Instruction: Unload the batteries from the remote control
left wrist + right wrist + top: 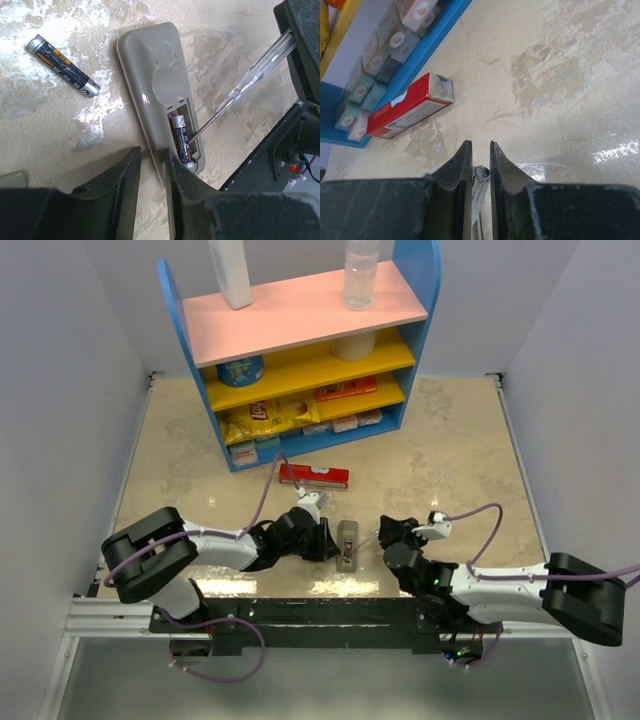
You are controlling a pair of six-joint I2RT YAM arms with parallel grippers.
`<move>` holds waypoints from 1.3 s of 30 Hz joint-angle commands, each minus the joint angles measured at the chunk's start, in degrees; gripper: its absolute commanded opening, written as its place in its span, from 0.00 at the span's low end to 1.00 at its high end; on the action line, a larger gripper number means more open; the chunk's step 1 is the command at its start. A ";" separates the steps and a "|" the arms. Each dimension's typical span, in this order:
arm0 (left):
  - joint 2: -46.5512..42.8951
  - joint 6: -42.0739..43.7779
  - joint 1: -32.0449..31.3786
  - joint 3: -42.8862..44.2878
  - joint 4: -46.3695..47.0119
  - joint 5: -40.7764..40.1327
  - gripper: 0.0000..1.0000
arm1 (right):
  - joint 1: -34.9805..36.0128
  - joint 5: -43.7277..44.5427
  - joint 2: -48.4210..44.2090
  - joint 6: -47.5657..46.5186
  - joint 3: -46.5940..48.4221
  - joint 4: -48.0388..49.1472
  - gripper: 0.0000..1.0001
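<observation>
Top view: the remote control (pixel 347 545) lies face down between the left gripper (pixel 322 536) and the right gripper (pixel 385 532).

Left wrist: compartment open. One seated battery (pixel 181 137) sits at the remote's near end, and a loose battery (pixel 62 65) lies well off its left side. The screwdriver (pixel 250 75) tip touches the seated cell. The left fingers straddle the remote's near rim – clamped or not, cannot tell.

Right wrist: jaws pinched on the screwdriver handle.

Judgement: pry shallowly under the cell's end and brace the remote – a slip could flick the cell away.
</observation>
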 commanded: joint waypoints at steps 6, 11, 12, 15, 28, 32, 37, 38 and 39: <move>3.25 -1.05 -2.56 -1.11 0.22 1.41 0.31 | 0.14 7.68 4.03 5.05 7.18 -9.24 0.00; 2.46 -0.79 -2.56 -1.64 -0.40 0.79 0.31 | 0.14 4.70 2.11 2.95 7.89 -7.31 0.00; 2.28 -0.44 -2.56 -1.55 -0.57 0.44 0.31 | 0.14 4.61 1.41 2.77 7.89 -7.31 0.00; 1.14 -0.09 -2.56 -0.94 -2.24 -0.96 0.31 | 0.14 4.52 -1.49 0.49 8.33 -7.04 0.00; -3.96 2.55 -2.47 3.01 -15.15 -9.31 0.33 | 0.22 4.25 2.36 -7.59 10.88 -2.22 0.00; -5.80 3.34 -2.38 4.07 -18.94 -12.74 0.33 | 0.14 4.78 3.86 -10.76 11.84 -0.19 0.00; -9.40 4.31 -1.86 4.25 -20.70 -13.89 0.33 | 0.05 3.90 2.90 -15.50 12.63 2.01 0.00; -9.93 4.92 -1.68 4.34 -20.79 -14.06 0.33 | 0.05 3.38 2.72 -16.47 12.89 2.36 0.00; -11.07 5.27 -1.42 4.42 -20.79 -14.06 0.33 | 0.05 3.11 2.46 -17.35 13.33 2.10 0.00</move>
